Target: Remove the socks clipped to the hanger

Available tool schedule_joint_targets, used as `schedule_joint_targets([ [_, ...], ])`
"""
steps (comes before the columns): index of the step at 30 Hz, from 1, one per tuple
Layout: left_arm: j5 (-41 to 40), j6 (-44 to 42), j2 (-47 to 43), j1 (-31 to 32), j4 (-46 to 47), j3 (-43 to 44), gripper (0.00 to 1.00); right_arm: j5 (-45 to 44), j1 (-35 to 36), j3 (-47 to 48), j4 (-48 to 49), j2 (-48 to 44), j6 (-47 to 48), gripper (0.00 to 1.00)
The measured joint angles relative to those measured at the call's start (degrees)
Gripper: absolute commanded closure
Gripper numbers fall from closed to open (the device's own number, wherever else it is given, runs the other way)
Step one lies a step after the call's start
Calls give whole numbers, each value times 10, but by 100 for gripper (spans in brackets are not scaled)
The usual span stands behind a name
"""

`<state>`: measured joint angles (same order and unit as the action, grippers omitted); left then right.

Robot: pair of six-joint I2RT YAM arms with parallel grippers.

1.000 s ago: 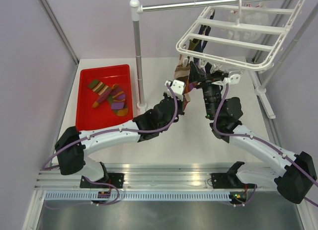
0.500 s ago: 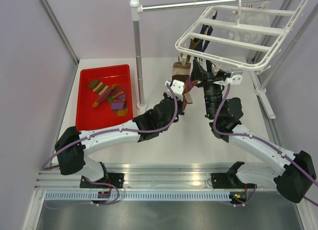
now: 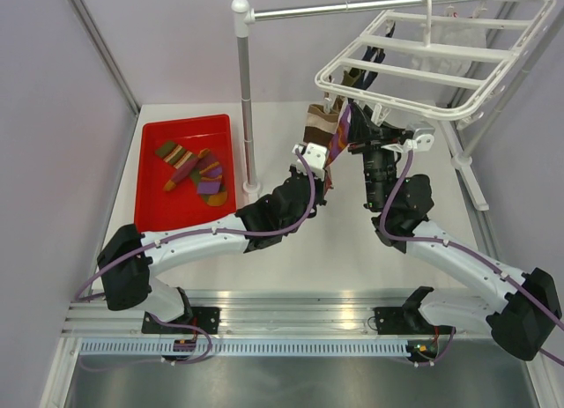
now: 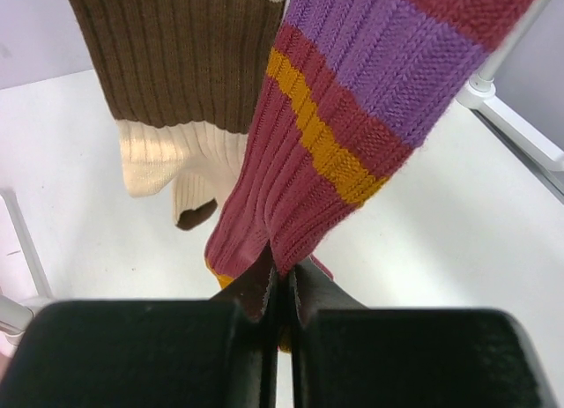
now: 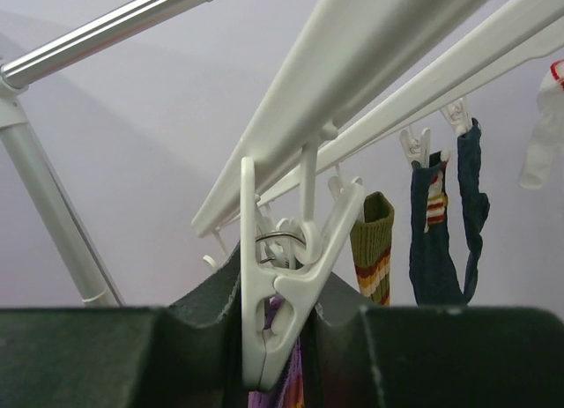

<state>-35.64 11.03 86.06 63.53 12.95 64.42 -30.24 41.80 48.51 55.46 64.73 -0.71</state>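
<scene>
The white hanger hangs from the metal rail at the back right. My left gripper is shut on the lower end of a purple, maroon and orange striped sock, which is stretched up toward the hanger. A brown-and-cream sock hangs just left of it. My right gripper is closed around the white clip that holds the purple sock's top, one finger on each clip handle. An olive striped sock, a navy sock and a white sock hang farther back.
A red tray at the left holds several striped socks. The metal pole stand rises between the tray and my left arm. The stand's white foot bar lies on the table at the right.
The hanger's near edge has swung up and slightly right. My right gripper has risen with the clip. The purple sock now shows stretched between the two grippers.
</scene>
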Motion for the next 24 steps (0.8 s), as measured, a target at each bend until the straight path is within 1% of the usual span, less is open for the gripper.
schedule_joint_targets([
  [4, 0, 0, 0, 0, 0, 0, 98, -1, 0, 0, -6, -5, 0, 99],
  [14, -7, 0, -7, 0, 2, -21, 98, -3, 0, 0, -15, -13, 0, 99],
  [21, -15, 1, -33, 0, -6, -46, 98, -3, 0, 2, -28, -14, -1, 99],
  [24, -32, 2, -56, 0, -15, -47, 98, -2, 0, 6, -38, -15, -4, 99],
])
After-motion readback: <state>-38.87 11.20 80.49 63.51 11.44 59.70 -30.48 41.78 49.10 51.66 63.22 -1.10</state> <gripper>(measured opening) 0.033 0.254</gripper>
